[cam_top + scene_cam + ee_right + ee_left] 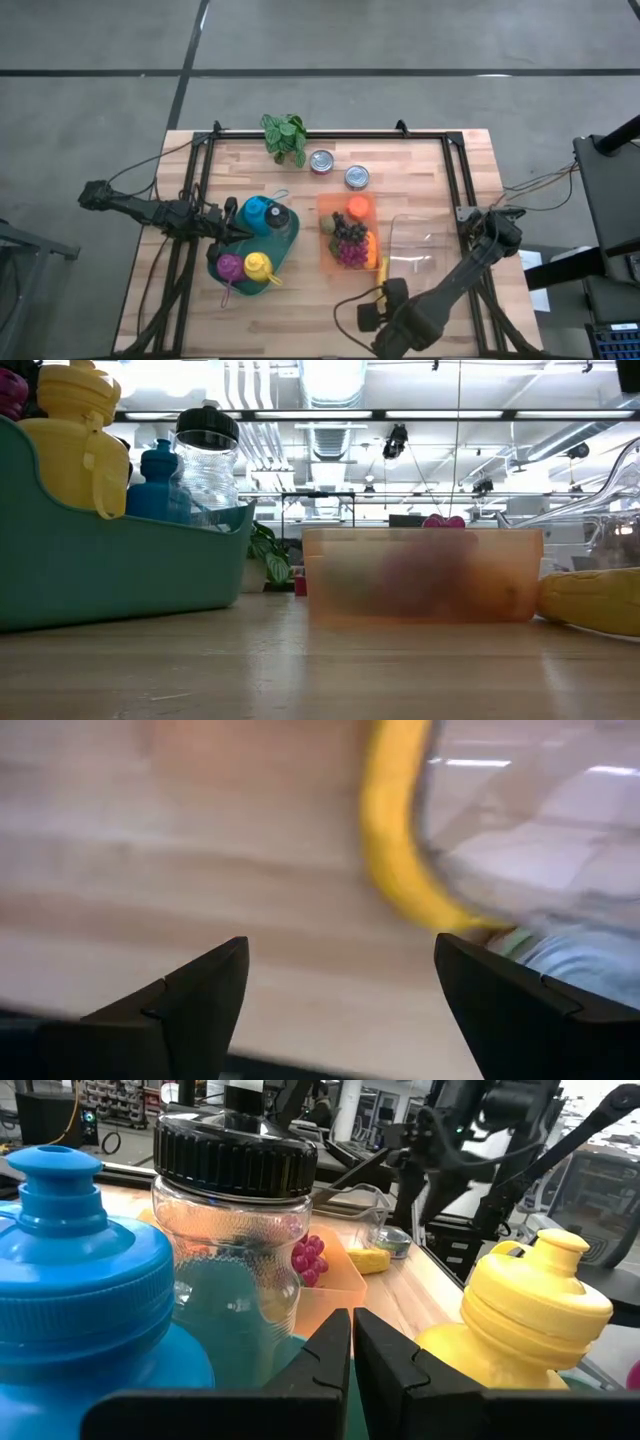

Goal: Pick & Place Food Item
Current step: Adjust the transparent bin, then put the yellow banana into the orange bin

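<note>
While the left pincer (352, 1342) waits clenched and empty over the teal caddy (218, 268) of bottles, the right pincer (340, 990) hangs released low over the counter (300, 320). Just ahead of it lies what looks like a banana (392, 840), beside the orange food tray (347, 240).

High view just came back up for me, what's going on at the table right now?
The right gripper is open and empty near the table's front edge, close to the banana lying between the orange food container and a clear container. The left gripper is shut, holding nothing, parked over the teal bin of bottles. Grapes sit in the orange container. Nothing has been picked up.
</note>
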Available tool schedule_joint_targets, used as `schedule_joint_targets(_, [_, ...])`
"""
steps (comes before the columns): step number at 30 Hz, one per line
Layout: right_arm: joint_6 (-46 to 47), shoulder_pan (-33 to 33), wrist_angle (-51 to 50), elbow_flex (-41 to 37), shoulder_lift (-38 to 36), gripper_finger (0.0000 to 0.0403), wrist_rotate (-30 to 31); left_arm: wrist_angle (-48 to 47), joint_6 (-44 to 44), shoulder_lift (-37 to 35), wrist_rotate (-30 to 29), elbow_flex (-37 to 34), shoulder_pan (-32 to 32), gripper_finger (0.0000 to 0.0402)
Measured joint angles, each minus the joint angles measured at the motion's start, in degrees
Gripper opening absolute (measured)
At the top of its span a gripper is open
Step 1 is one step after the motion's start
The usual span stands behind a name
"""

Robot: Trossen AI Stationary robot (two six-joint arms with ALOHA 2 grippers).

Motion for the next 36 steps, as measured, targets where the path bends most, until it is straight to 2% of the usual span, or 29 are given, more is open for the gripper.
schedule_joint_targets(11, [1.6, -0.2, -6.1, -5.3, -0.1, 0.0315, -0.6, 0.0, 0.0, 0.0, 0.0, 0.0, 0.0, 0.0022])
schedule_joint_targets(23, [3.4, -1.0, -17.8, -8.7, -0.3, 0.0315, -0.2, 0.0, 0.0, 0.0, 0.0, 0.0, 0.0, 0.0022])
schedule_joint_targets(27, [3.3, -1.0, -16.3, -8.6, -2.6, 0.0315, 0.6, 0.0, 0.0, 0.0, 0.0, 0.0, 0.0, 0.0022])
schedule_joint_targets(33, [1.5, -1.2, -4.9, -8.2, -7.3, 0.0315, 5.0, 0.0, 0.0, 0.0, 0.0, 0.0, 0.0, 0.0022])
schedule_joint_targets(36, [-1.5, -1.9, -1.2, -8.1, -7.4, 0.0315, 6.1, 0.0, 0.0, 0.0, 0.0, 0.0, 0.0, 0.0022])
